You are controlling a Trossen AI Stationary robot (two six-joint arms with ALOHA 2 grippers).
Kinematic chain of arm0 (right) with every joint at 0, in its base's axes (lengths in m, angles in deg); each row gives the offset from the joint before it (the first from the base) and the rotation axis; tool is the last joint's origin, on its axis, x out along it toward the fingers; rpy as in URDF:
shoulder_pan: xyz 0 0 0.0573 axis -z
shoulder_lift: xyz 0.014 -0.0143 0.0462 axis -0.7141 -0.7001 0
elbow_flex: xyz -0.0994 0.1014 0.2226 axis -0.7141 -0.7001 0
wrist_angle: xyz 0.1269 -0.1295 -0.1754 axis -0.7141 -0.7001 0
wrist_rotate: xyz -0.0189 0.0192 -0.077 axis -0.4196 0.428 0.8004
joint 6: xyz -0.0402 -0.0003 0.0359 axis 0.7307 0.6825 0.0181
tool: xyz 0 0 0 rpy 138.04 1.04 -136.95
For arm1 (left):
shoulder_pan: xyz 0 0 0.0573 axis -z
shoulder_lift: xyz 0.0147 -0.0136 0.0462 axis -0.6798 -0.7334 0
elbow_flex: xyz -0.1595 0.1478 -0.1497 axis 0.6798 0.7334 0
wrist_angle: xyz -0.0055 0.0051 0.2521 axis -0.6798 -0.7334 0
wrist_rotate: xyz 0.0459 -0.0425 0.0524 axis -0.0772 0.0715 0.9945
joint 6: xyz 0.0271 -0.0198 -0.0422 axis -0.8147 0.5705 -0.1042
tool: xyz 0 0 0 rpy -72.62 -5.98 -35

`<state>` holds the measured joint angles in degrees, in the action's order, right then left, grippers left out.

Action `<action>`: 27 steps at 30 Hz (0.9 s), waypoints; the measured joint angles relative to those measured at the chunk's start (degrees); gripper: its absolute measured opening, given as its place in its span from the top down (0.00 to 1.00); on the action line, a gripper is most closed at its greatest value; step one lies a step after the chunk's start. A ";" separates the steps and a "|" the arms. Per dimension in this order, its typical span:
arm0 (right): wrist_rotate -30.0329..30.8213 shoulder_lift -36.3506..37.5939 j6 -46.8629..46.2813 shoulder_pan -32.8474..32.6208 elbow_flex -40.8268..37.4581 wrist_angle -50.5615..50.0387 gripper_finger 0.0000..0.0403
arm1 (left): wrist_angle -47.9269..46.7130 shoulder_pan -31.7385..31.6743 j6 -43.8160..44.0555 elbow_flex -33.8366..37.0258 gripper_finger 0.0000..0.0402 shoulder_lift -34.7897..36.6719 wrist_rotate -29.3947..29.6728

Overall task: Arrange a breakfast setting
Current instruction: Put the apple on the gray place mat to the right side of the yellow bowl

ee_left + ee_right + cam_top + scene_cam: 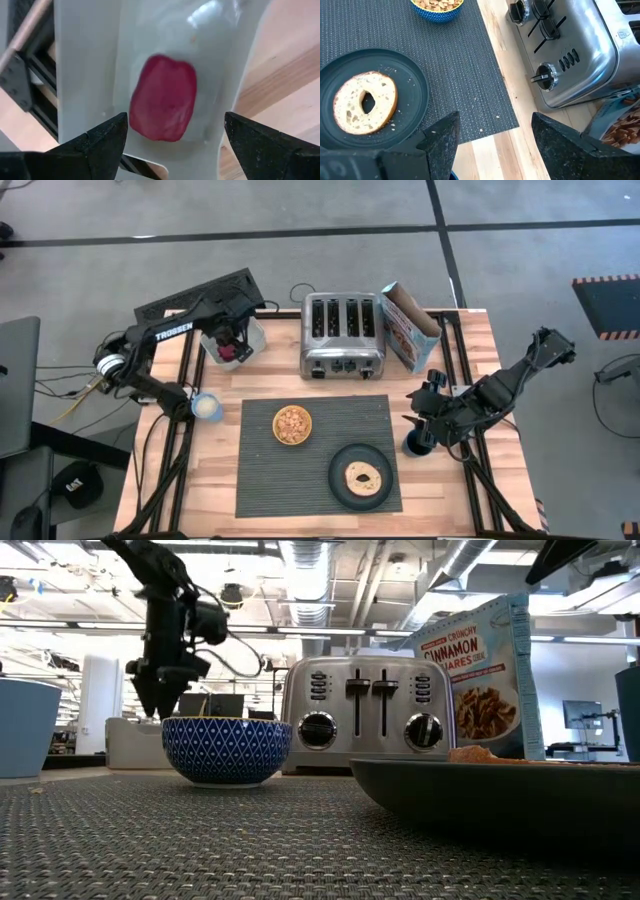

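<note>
A small red fruit (pixel 164 97) lies on the bottom of a whitish-grey tub (pixel 250 338) at the table's far left. My left gripper (pixel 175 122) hangs open right above it, pointing down, one finger on each side and touching nothing. On the dark ribbed placemat (pixel 320 480) stand a bowl (pixel 292 425) of cereal and a dark plate (pixel 345 490) with a bagel (pixel 365 102). A dark blue cup (pixel 415 444) stands just off the placemat's right edge. My right gripper (pixel 495 125) waits open above that cup. The spoon is out of view.
The chrome toaster (pixel 340 335) and a cereal box (pixel 408 325) stand at the far edge behind the placemat. A small pale blue cup (pixel 205 407) sits left of the placemat, near my left arm's base. Bare wood shows on both sides of the placemat.
</note>
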<state>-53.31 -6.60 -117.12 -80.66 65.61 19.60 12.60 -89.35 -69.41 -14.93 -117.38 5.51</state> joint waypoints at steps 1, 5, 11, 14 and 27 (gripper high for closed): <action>0.00 0.00 0.00 0.00 0.00 0.06 0.32 | 0.35 -0.08 0.00 0.43 0.21 -0.74 0.20; -0.03 0.00 -0.21 0.00 0.00 0.30 0.32 | 2.01 -0.13 -0.44 1.33 0.21 -4.75 0.21; -0.04 0.00 -0.23 0.00 0.00 0.82 0.32 | 1.53 -0.09 -0.37 1.35 0.21 -11.11 3.96; -0.07 0.00 -0.22 0.00 0.00 0.91 0.32 | 1.65 -0.13 -0.33 1.35 0.22 -13.52 3.98; -0.10 0.00 -0.20 0.00 0.00 1.52 0.32 | -0.40 -0.02 -0.18 -0.24 0.41 -15.40 4.41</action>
<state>-53.41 -6.60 -117.32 -80.66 65.61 21.12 12.20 -89.37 -69.59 -15.16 -132.78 9.93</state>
